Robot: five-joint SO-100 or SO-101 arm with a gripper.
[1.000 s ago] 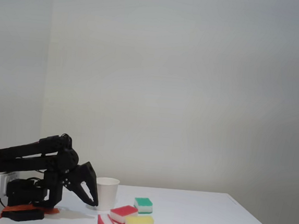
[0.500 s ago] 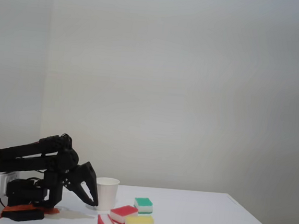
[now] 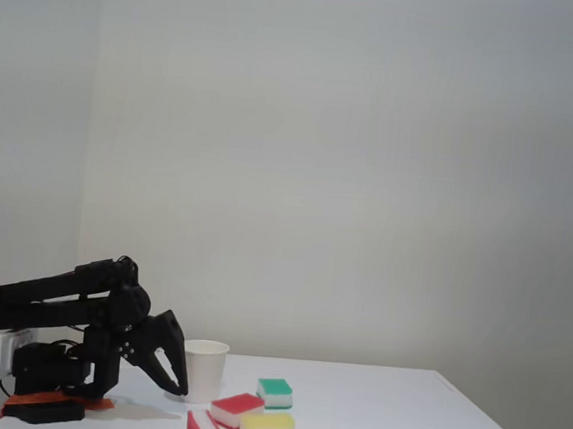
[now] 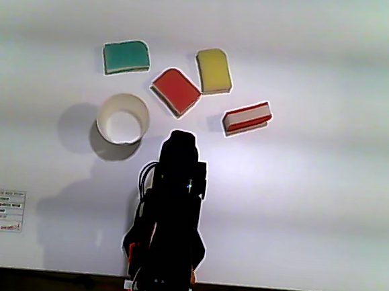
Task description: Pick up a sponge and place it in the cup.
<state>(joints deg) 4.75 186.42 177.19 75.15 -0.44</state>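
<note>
A white table (image 3: 380,408) carries a black robot arm (image 3: 68,301), folded low at its left end in the fixed view. Nothing has changed over the last second: the arm holds the same pose, so the pick has not begun. The gripper (image 3: 173,385) points down just beside the white cup (image 3: 204,368), holding nothing; whether its fingers are wide or narrow cannot be told. The other view, from above, shows the cup (image 4: 122,118) empty. It shows one red sponge (image 4: 176,91) lying flat near the arm's tip and another (image 4: 246,117) on its side, with a green sponge (image 4: 126,57) and a yellow sponge (image 4: 214,71) toward the far edge.
</note>
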